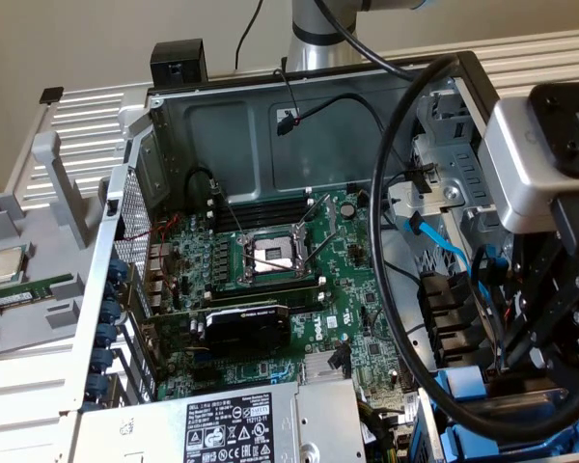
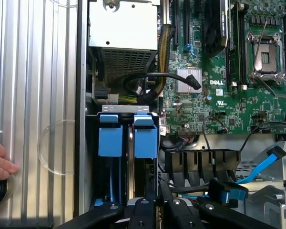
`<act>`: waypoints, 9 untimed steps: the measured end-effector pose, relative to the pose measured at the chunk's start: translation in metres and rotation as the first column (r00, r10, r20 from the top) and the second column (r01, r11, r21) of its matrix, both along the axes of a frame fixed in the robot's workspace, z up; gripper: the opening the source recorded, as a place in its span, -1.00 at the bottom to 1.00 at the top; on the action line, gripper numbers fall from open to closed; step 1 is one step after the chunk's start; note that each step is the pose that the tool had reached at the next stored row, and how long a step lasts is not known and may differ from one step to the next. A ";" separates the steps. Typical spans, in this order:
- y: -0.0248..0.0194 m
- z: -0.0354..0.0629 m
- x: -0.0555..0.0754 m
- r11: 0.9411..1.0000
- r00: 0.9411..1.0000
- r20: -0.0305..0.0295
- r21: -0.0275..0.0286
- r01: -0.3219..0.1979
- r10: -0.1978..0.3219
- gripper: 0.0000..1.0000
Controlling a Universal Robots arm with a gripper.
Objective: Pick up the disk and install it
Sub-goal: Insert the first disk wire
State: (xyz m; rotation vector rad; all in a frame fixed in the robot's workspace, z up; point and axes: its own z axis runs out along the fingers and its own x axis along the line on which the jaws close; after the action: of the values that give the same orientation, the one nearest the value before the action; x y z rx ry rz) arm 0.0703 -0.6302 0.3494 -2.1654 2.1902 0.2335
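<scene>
The ribbed tabletop [image 2: 33,71] is satiny brushed metal. The power supply casing [image 2: 124,24] is bare, dull sheet metal. The gripper [image 2: 161,205] looks smooth, matt black.

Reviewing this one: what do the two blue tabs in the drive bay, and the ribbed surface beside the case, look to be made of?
Blue tabs: likely moulded plastic, going by the uniform matte blue and the soft-edged shapes.
Ribbed surface: probably aluminium. It is pale silver-grey, with straight parallel grooves and dull streaks of reflected light. Painted metal cannot be ruled out.
</scene>
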 end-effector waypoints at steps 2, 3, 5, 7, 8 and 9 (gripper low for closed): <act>-0.0001 0.0001 0.000 1.000 1.000 0.000 0.000 0.000 0.000 -0.68; -0.0003 0.0001 0.000 1.000 1.000 0.000 0.000 0.000 0.000 -0.68; -0.0006 0.0000 0.000 1.000 1.000 0.000 0.000 0.000 0.000 -0.68; -0.0008 -0.0007 0.000 1.000 1.000 0.000 0.000 0.000 0.000 -0.68; -0.0008 -0.0007 0.000 1.000 1.000 0.000 0.000 0.000 0.000 -0.68; -0.0008 -0.0008 0.000 1.000 1.000 0.000 0.000 0.000 0.000 -0.68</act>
State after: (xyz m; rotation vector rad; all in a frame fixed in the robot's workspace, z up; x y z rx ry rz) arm 0.0703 -0.6310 0.3486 -2.1654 2.1902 0.2335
